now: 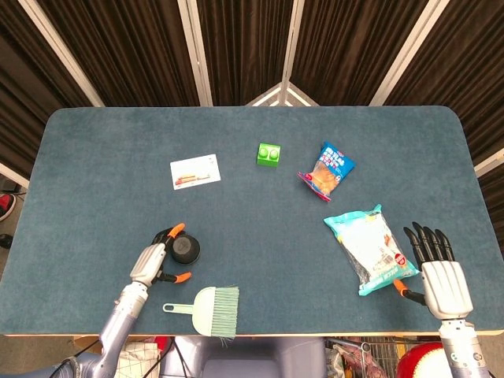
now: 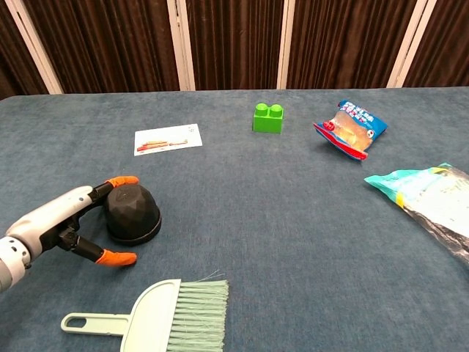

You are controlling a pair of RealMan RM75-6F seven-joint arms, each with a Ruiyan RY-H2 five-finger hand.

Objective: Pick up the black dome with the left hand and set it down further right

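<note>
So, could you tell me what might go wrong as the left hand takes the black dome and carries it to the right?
1. The left hand reaches the black dome from its left side, fingers not yet closed around it; the faceted rounded top could slip out of a partial grip.
2. The brush lies just in front of the dome, so a low rightward carry might clip its bristles.
3. A nudge before closing could push the dome away.

The faceted black dome sits flat side down on the blue table's near-left area.
</note>
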